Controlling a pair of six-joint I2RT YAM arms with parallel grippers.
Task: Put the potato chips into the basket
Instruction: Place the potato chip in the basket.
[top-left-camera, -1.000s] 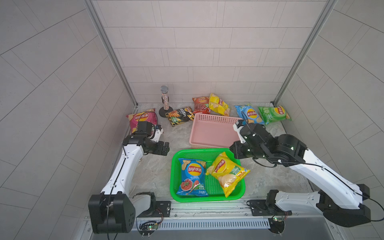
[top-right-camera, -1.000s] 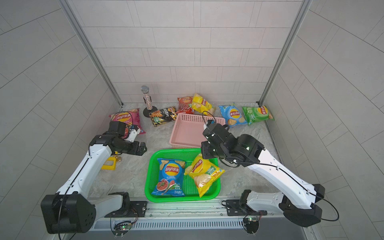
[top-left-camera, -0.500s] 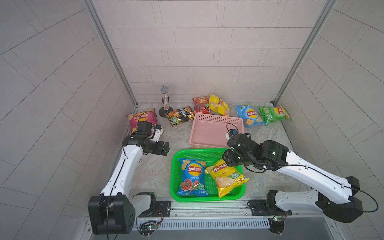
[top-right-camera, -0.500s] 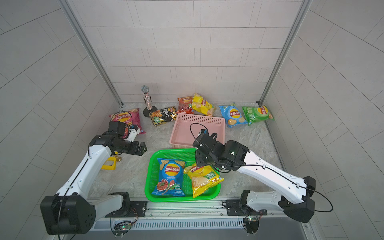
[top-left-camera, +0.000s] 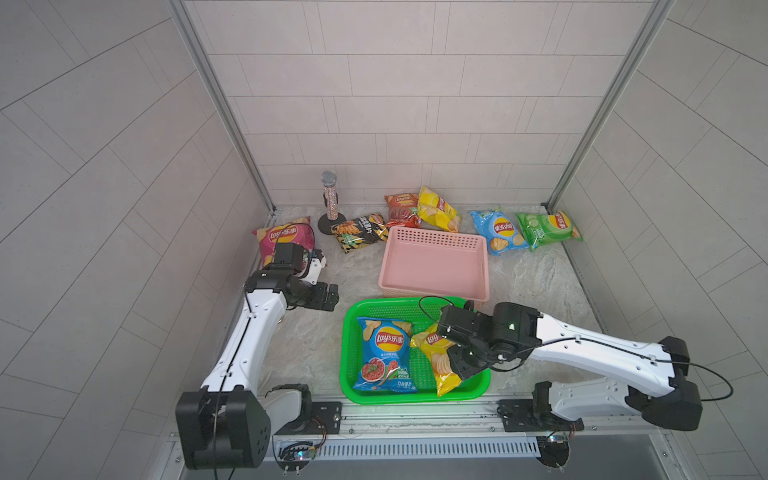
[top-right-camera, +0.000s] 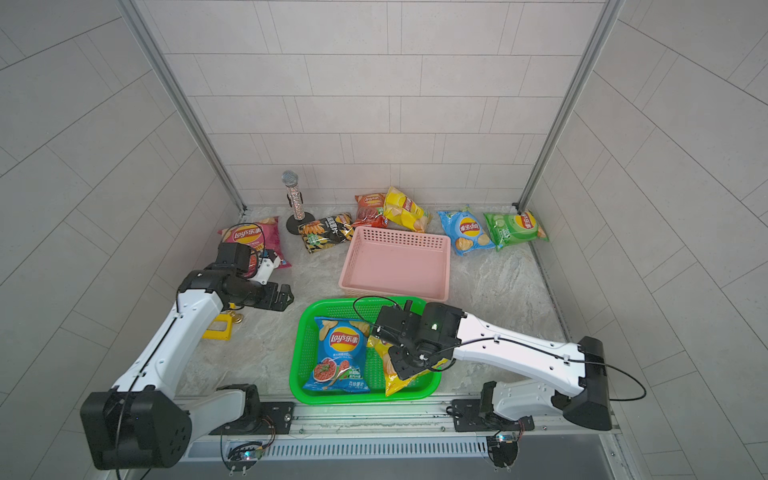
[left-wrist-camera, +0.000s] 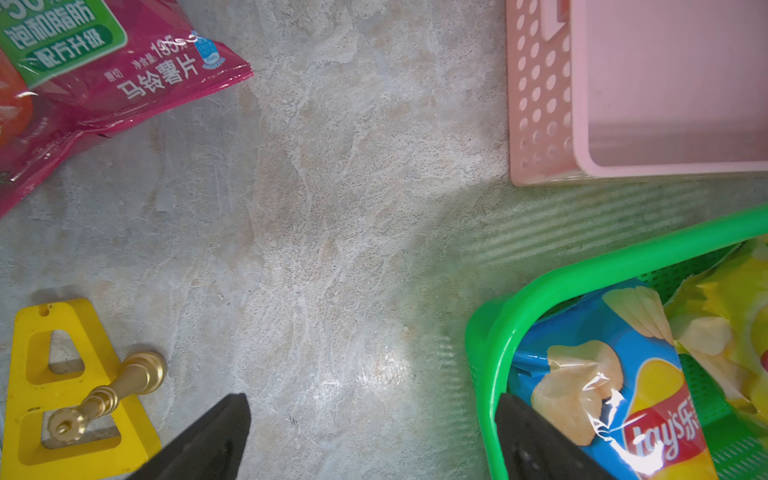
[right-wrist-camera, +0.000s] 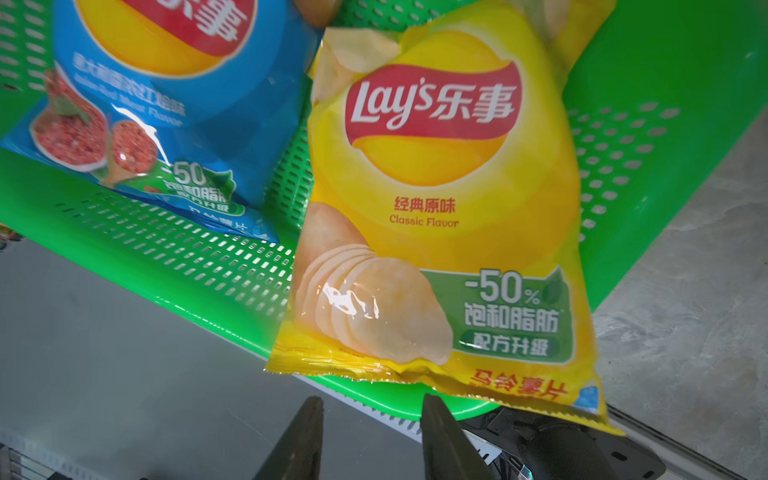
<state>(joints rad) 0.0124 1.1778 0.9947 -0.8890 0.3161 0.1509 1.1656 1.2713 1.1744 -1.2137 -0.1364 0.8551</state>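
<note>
The right gripper (right-wrist-camera: 370, 399) is hovering, jaws apart and empty, just beside the glossy yellow Lay's chip bag (right-wrist-camera: 436, 208), which is lying in the green plastic basket (right-wrist-camera: 665, 83) at the near edge of the worktop (top-left-camera: 540, 282). The left gripper (left-wrist-camera: 372, 397) is gaping wide, holding nothing.

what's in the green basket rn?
Green basket holds a blue bag and a yellow bag, its end over the rim. Under both is covered.

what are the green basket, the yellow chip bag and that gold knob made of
Green basket: moulded plastic, glossy; smooth rim, slotted walls.
Yellow chip bag: thin glossy film; crinkles, glare, crimped seam.
Gold knob: probably brass-like metal, polished, turned rings; could be plated plastic.
</note>
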